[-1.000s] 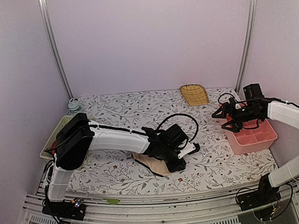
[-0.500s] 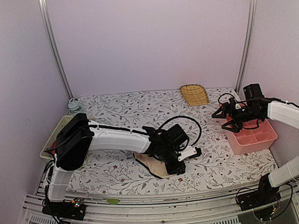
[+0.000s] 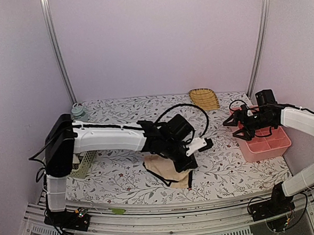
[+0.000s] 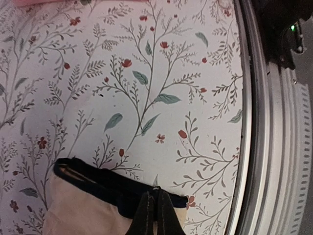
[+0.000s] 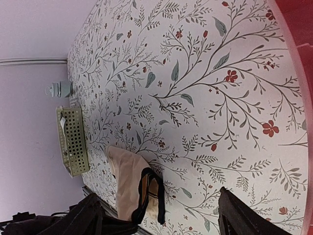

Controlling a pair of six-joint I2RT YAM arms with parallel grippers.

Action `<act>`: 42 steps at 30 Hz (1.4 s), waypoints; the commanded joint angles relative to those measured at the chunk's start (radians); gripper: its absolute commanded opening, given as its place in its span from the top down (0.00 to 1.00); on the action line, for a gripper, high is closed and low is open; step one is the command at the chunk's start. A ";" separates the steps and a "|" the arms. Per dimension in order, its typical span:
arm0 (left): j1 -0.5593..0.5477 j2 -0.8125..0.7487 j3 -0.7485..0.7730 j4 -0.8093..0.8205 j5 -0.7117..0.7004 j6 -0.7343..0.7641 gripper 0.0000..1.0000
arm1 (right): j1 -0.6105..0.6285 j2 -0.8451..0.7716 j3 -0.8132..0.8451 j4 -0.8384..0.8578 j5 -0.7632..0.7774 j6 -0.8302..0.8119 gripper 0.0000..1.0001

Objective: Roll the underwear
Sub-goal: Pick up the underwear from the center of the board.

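Observation:
The beige underwear (image 3: pixel 166 169) with black edging lies on the flowered cloth near the front middle of the table. It also shows in the left wrist view as the underwear (image 4: pixel 83 213) and in the right wrist view as the underwear (image 5: pixel 126 178). My left gripper (image 3: pixel 185 162) reaches over it from the left. Its fingers (image 4: pixel 146 215) are pressed together on the black edge band at the cloth's right end. My right gripper (image 3: pixel 236 127) hovers at the right, beside the pink bin, jaws wide apart and empty; it appears as the right gripper (image 5: pixel 161 218) in its own view.
A pink divided bin (image 3: pixel 268 142) stands at the right edge. A yellow woven basket (image 3: pixel 204 98) sits at the back. A green perforated basket (image 3: pixel 82 165) and a small pale jar (image 3: pixel 77 110) are at the left. The metal front rail (image 4: pixel 274 122) runs close to the underwear.
My left gripper has closed on the underwear's black edge and shifted slightly right. The cloth now lies more spread out. The right arm has barely moved.

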 commanded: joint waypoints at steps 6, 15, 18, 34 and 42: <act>0.286 -0.340 -0.265 0.236 0.153 -0.131 1.00 | 0.032 -0.007 -0.073 0.036 -0.013 0.001 0.29; 0.469 -0.324 -0.317 0.290 0.200 -0.152 1.00 | 0.295 0.099 -0.133 0.192 -0.011 0.015 0.31; 0.498 -0.306 -0.314 0.297 0.213 -0.155 1.00 | 0.385 0.151 -0.137 0.288 -0.035 0.029 0.28; 0.547 -0.278 -0.309 0.298 0.238 -0.143 1.00 | 0.584 0.269 -0.118 0.478 -0.119 0.030 0.06; 0.571 -0.278 -0.307 0.296 0.248 -0.139 1.00 | 0.599 0.375 -0.056 0.388 -0.042 -0.049 0.11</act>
